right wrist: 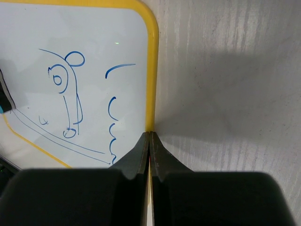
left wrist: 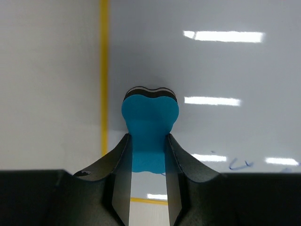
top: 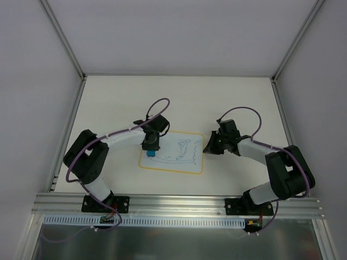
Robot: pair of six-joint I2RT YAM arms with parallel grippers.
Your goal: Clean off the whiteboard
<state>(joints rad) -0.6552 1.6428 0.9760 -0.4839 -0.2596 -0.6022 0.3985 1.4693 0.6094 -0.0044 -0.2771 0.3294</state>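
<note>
Left gripper (left wrist: 148,143): 2 jaws clamp the blue eraser (left wrist: 149,117), whiteboard (left wrist: 202,66) directly beneath.
Right gripper (right wrist: 149,139): fully closed, empty, tips at the board's yellow edge.
Risk: we fear the board slides under wiping (only 1 edge pinned), smearing the doodles (right wrist: 66,94).

the left arm (top: 89,157) and right arm (top: 284,173) share bulky black joint housings and white link tubes. a thin purple cable (top: 158,102) loops along each. black base plates (top: 105,203) are bolted down. the left gripper (left wrist: 147,137) and right gripper (right wrist: 148,135) have matte black tapered fingers (left wrist: 117,162).
</note>
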